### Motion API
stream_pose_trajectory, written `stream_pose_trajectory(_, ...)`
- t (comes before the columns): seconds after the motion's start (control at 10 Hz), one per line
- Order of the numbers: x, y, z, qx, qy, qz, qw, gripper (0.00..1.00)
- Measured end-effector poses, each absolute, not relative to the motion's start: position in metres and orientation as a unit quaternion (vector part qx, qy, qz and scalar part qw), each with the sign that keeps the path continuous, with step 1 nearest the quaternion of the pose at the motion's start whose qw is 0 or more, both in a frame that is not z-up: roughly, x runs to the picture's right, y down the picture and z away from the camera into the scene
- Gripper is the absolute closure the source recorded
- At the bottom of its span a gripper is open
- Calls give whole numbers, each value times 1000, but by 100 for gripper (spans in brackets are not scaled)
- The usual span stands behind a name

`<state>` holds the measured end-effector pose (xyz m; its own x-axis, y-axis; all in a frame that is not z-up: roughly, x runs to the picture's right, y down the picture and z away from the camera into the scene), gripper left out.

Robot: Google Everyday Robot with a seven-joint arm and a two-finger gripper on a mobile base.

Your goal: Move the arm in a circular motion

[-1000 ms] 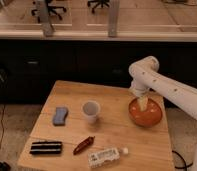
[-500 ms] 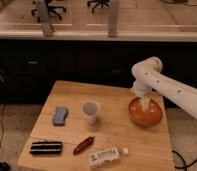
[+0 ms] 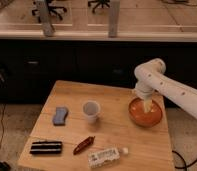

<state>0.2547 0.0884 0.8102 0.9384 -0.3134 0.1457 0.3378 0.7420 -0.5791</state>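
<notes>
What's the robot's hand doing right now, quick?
Gripper: open or closed cannot be told; it is at the orange bowl, on the end of the arm.

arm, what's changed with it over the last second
The arm has drifted slightly toward the right of the picture, carrying the gripper with it above the orange bowl. Nothing was taken hold of or let go. The bowl, white cup, blue sponge and plastic bottle on the table stayed put.

High view facing table [image 3: 117, 131], jaws over bowl [image 3: 141, 121]
</notes>
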Motion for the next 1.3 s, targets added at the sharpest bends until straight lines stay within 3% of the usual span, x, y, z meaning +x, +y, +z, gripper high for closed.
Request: stream_pose_trajectory(1.3, 234, 87, 814, -314, -24, -200, 928, 20)
